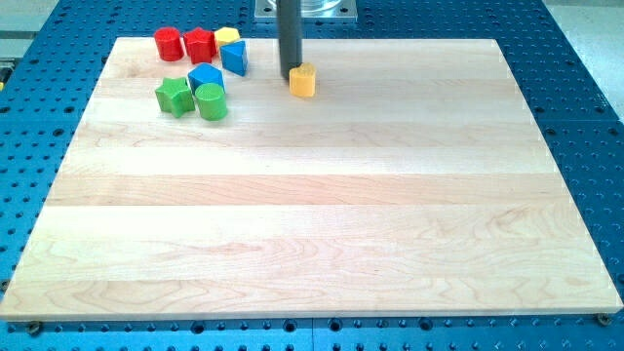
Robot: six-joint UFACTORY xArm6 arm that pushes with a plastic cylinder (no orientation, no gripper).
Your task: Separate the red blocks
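A red cylinder (pixel 169 43) and a red star-like block (pixel 199 44) stand side by side, touching, at the view's top left of the wooden board (pixel 312 214). A yellow block (pixel 227 37) sits right of the red star, touching it. A blue triangular block (pixel 234 57) is just below the yellow one. A blue block (pixel 205 77), a green star (pixel 174 95) and a green cylinder (pixel 211 101) cluster below the red ones. My tip (pixel 290 76) is at the top middle, just left of an orange-yellow block (pixel 303 81), well right of the red blocks.
The board lies on a blue perforated table (pixel 585 117). A grey metal mount (pixel 307 10) stands behind the board's top edge, behind the rod.
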